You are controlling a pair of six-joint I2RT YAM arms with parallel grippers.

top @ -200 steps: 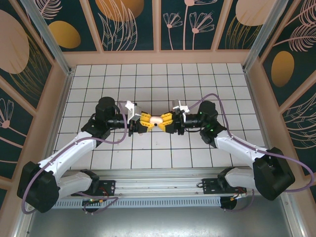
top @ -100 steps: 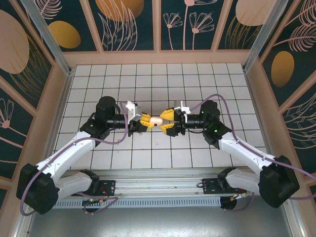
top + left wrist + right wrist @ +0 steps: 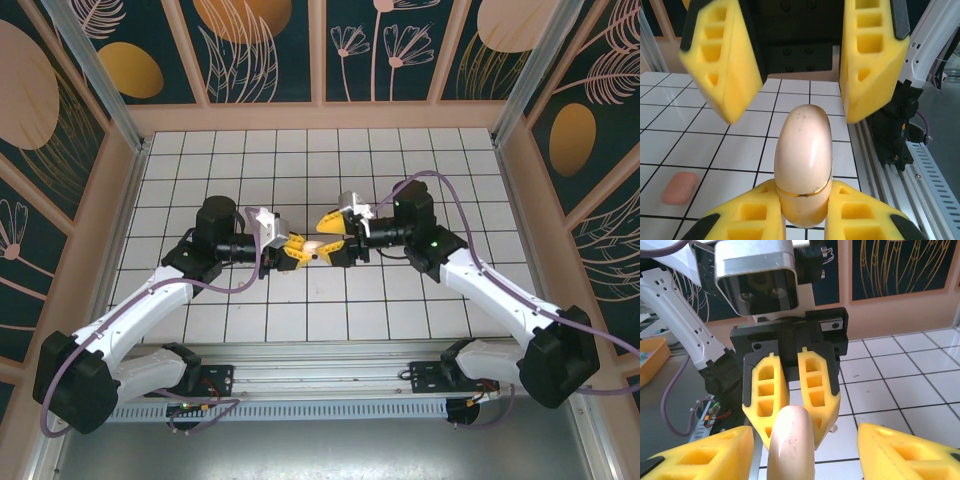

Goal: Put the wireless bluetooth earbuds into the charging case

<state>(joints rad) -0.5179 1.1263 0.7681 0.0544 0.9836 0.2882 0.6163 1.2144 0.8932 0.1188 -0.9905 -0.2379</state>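
Closed cream egg-shaped charging case point(image 3: 804, 165), gold seam, between yellow jaws; 1 coral-pink earbud point(image 3: 680, 186) flat on tile.

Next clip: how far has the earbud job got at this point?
Early. Done: the charging case is lifted off the tiles, clamped in the left gripper. In hand: the right gripper, open, straddles its free end. Left: the case looks shut at its gold seam, a pink item lies on the tiles, nothing visibly inserted.

Your left tool point(image 3: 802, 202) and right tool point(image 3: 327, 237) both wear yellow fingers edged in black. Between them, the charging case point(image 3: 804, 150) is glossy cream-beige with a thin gold band. Left of the left tool sits a coral-pink earbud point(image 3: 680, 187). The surface point(image 3: 685, 125) is white, gridded in black.
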